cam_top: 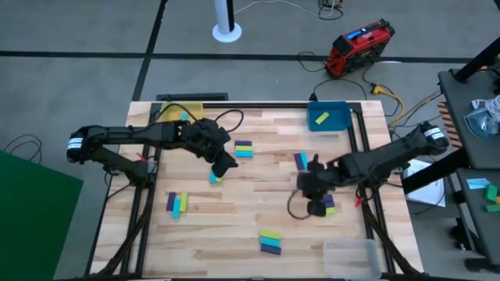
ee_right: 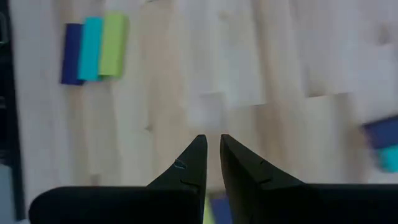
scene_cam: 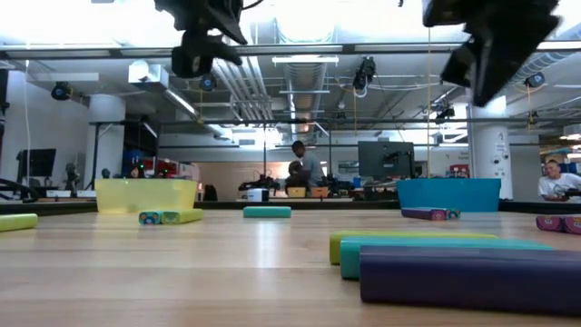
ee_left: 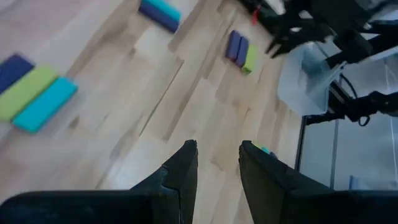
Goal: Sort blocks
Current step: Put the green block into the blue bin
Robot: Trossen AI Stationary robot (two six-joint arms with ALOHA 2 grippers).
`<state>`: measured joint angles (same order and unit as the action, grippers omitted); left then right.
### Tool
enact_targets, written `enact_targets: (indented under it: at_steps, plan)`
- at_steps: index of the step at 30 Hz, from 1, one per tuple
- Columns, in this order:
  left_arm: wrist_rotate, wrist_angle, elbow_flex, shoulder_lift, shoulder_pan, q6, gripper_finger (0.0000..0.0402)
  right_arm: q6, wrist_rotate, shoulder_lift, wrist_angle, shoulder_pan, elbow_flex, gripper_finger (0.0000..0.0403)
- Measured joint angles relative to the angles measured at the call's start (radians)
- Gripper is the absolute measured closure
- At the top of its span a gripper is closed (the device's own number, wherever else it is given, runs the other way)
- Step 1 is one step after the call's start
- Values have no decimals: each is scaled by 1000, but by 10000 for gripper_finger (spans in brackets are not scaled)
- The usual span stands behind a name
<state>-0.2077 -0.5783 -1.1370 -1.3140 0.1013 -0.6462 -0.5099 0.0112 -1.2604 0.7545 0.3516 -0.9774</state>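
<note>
Setting: an open-plan robotics lab or industrial workspace. The wooden bench (cam_top: 234, 218) stands on a grey concrete floor (cam_top: 78, 31) marked with dark lines. The low view shows an exposed ceiling with ducts (scene_cam: 241, 86) and strip lights (scene_cam: 309, 60), white columns (scene_cam: 107, 136), a monitor (scene_cam: 385, 160) and seated people (scene_cam: 300, 168) at distant desks. Beside the bench lie a red power unit (cam_top: 358, 47) and loose cables (cam_top: 387, 97).

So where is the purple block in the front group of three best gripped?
By its two short ends, from straight above: the purple block lies flat with one long side against the cyan block, so no finger fits there, while both ends are free.
</note>
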Motion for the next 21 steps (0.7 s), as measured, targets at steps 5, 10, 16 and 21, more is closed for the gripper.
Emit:
enact_targets:
  at_steps: [5,10,16,21]
  plan:
    - [-1,-91,0,-2,-1,37,304,-158,-9,-43,-96,116,13,369]
    - [-11,-144,0,-3,-29,105,304,-205,-14,-152,-99,186,-70,376]
    - [44,-141,1,-2,-80,113,304,-185,-18,-329,-100,210,-196,374]
    - [65,-148,1,0,-123,115,304,-229,-26,-443,-124,199,-248,374]
